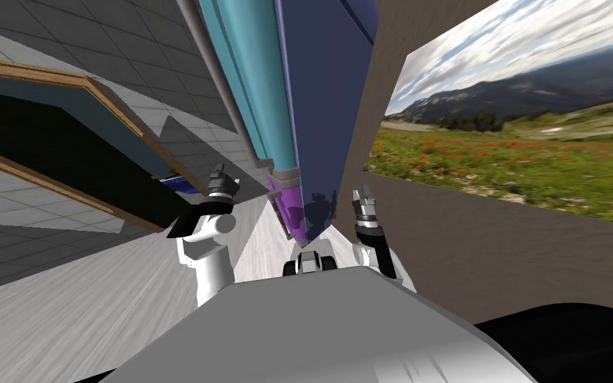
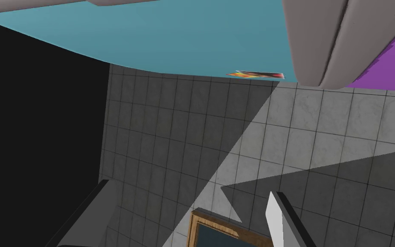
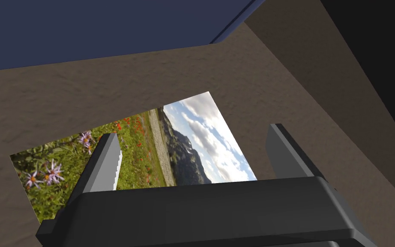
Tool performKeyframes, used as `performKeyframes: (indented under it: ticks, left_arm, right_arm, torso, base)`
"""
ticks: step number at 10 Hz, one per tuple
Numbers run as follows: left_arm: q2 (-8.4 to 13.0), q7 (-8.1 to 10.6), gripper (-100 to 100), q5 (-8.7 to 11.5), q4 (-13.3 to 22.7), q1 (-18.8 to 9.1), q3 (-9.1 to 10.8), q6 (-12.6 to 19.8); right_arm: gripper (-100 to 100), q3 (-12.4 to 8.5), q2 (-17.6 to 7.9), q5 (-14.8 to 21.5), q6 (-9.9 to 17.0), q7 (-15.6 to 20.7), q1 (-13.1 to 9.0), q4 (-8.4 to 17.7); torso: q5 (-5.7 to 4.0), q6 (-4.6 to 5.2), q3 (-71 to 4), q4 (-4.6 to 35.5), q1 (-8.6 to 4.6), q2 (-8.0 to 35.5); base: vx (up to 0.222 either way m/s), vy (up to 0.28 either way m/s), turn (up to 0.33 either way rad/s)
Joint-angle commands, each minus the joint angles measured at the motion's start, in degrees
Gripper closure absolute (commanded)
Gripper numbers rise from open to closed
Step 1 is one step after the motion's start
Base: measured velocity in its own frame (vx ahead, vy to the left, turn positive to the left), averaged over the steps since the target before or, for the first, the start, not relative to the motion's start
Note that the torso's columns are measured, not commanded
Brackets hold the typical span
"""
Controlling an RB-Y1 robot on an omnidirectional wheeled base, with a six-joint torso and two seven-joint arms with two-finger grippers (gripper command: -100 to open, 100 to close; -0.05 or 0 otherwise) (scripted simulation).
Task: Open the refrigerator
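The refrigerator rises straight ahead of me, with a teal panel [image 1: 258, 80] beside a dark blue one [image 1: 325, 100] and a purple part [image 1: 288, 206] at its foot. A grey bar [image 1: 215, 73] runs along the teal panel's left edge. My left gripper [image 1: 221, 178] hangs just left of the refrigerator's lower end, apart from it. In the left wrist view the left gripper [image 2: 179, 214] is open and holds nothing; the teal surface [image 2: 171, 38] and a rounded grey piece [image 2: 321, 43] lie beyond it. My right gripper [image 1: 365, 199] is raised right of the dark blue side, and it [image 3: 194, 146] is open and empty.
A wood-framed dark panel [image 1: 66, 133] hangs on the grey tiled wall [image 1: 132, 53] at my left. At my right a brown wall [image 1: 498, 253] carries a window [image 1: 518, 120] showing a meadow. Pale floor [image 1: 99, 306] spreads to my lower left.
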Motion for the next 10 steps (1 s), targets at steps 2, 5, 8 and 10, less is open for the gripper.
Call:
performKeyframes:
  ticks: [2,5,8,10]
  left_arm:
    - [-0.7,-0.86,-100,1.1,0.8,-3.3,1.86,5.5]
    - [-1.3,-1.62,-100,2.1,1.6,-6.1,3.42,9.7]
    - [-1.6,-2.31,-100,3.0,2.2,-8.7,4.83,13.5]
    - [-1.8,-2.92,-100,3.8,2.7,-10.9,6.06,16.8]
  right_arm:
    - [0,0.0,0.0,0.0,0.0,0.0,0.0,0.0]
    - [0,0.0,0.0,0.0,0.0,0.0,0.0,0.0]
    - [0,0.0,0.0,0.0,0.0,0.0,0.0,0.0]
    - [0,0.0,0.0,0.0,0.0,0.0,0.0,0.0]
  torso:
    - [0.05,-0.02,0.0,0.0,0.15,0.1]
    - [-0.03,0.00,0.0,0.0,-0.10,0.0]
    - [0.01,0.00,0.0,0.0,0.02,0.0]
    - [0.03,-0.05,0.0,0.0,0.03,0.0]
  base:
    - [0.032,-0.118,0.103]
    - [0.024,-0.163,0.145]
    - [0.016,-0.151,0.128]
    - [0.016,-0.162,0.186]
